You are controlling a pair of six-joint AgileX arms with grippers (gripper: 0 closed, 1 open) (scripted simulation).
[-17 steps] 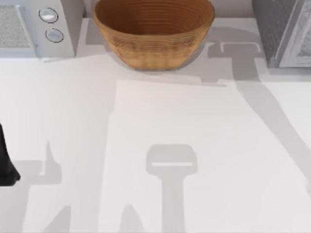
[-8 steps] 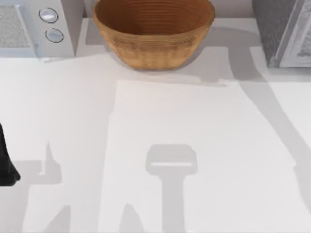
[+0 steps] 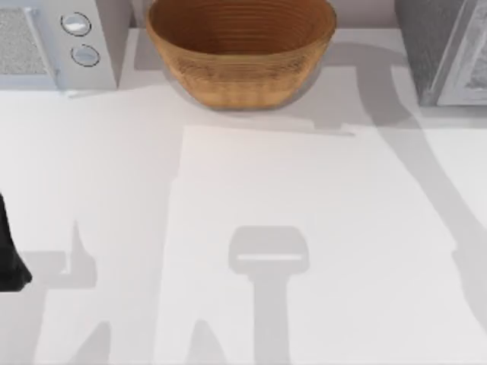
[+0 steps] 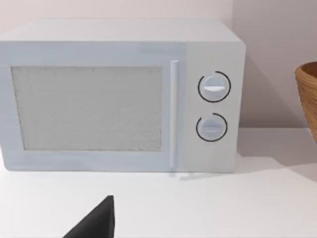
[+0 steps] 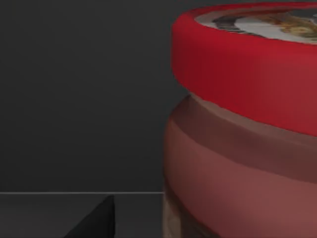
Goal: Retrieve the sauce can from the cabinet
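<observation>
Right wrist view: sauce can (image 5: 247,148) close ahead in the dark cabinet, reach step in hand; finger state we cannot tell; next, we judge, closing around it.

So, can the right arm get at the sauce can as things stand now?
Probably yes. In the right wrist view the sauce can stands very close ahead, upright in a dark space, and nothing lies between the camera and the can. A dark fingertip shows low in that view. The left arm sits at the table's left edge.
</observation>
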